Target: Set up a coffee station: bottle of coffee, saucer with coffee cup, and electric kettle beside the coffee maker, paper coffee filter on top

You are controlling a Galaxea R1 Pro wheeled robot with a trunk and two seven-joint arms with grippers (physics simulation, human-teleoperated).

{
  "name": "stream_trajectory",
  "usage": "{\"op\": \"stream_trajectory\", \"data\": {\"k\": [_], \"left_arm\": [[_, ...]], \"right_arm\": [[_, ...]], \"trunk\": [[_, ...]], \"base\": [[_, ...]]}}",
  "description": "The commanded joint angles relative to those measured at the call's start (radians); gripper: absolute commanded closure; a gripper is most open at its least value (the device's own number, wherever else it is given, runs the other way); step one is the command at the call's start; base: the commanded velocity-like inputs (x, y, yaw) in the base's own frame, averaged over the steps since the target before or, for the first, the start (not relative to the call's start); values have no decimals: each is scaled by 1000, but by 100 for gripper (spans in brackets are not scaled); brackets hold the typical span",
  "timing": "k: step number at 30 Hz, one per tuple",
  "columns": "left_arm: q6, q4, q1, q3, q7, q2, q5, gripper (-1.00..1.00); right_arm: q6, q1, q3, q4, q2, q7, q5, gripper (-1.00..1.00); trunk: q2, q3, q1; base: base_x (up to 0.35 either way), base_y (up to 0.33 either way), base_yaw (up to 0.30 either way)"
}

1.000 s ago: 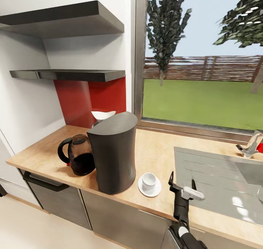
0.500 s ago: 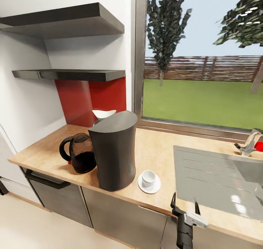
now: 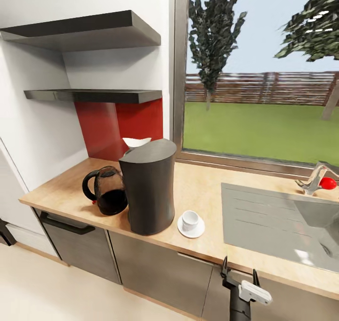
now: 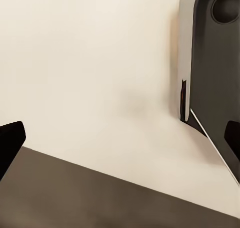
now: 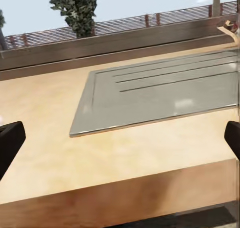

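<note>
We see the coffee maker (image 3: 148, 187) mid-surface (image 3: 207, 194), the kettle (image 3: 107, 190) touching it at 9 o'clock, the cup (image 3: 190, 219) on its saucer (image 3: 191, 227) at 3 o'clock, grouped as a station. Our right gripper (image 3: 238, 276) hangs low, fingers apart, empty. The left gripper's fingers look spread too.

On the tabletop (image 3: 202, 196): one coffee maker (image 3: 148, 189), one kettle (image 3: 107, 190), one cup (image 3: 190, 220) on one saucer (image 3: 190, 228), and one white filter (image 3: 136, 141). Two shelves (image 3: 94, 95) on the wall, one sink (image 3: 278, 222), one tap (image 3: 314, 180).
</note>
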Motion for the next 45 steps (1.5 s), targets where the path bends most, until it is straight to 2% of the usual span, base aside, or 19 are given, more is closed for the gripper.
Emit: {"op": "stream_trajectory", "data": {"k": [1,13,16,27,29,31,33,35,36,37,40,43,45], "left_arm": [[-2,-1,0,8,2,0,-10,-100],[-2,-2,0,10,1,0,-12,-100],[-3,-2,0,9,2,0,-12,-100],[-7,-7,-2,8,9,0,-12,-100],[-9,-8,-2,9,10,1,-11,-100],[-10,-9,-2,10,10,1,-8,-100],[-10,-9,-2,10,10,1,-8,-100],[-7,-10,-2,10,11,0,-10,-100],[-6,-10,-2,10,11,0,-10,-100],[-3,-11,-2,10,12,0,-11,-100],[1,-9,-3,6,11,1,-12,-100],[-3,-5,-3,4,11,1,-11,-100],[-5,-3,-3,5,11,1,-9,-100]], "right_arm": [[-4,2,7,0,-1,-4,-7,-100],[-4,52,7,6,-1,-5,-9,-100],[-4,57,7,42,-2,-5,-9,-100],[-4,61,7,451,-1,2,-10,-100],[-4,61,7,508,-1,4,-10,-100],[-4,61,7,525,0,4,-9,-100],[106,64,7,533,1,5,-10,-100],[283,69,6,535,6,19,-10,-100],[330,70,6,536,8,28,-11,-100],[423,71,5,536,11,55,-12,-100],[663,73,1,536,13,217,-14,-100],[848,73,-1,535,11,402,-20,-100],[965,73,-2,535,10,474,-32,-100]], "trunk": [[-2,-2,1],[-2,-2,1],[-2,-2,1],[-2,-2,1],[-2,-2,1],[-2,-2,1],[-2,-2,1],[-2,-2,1],[-2,-2,1],[-2,-2,1],[-2,-2,1],[-2,-2,1],[-2,-2,1]], "base": [[-101,0,0],[-139,0,0],[-6,0,0],[0,0,0],[0,0,0],[0,0,0],[0,0,0],[0,0,0],[0,0,0],[0,0,0],[0,0,0],[0,0,0],[0,0,0]]}}
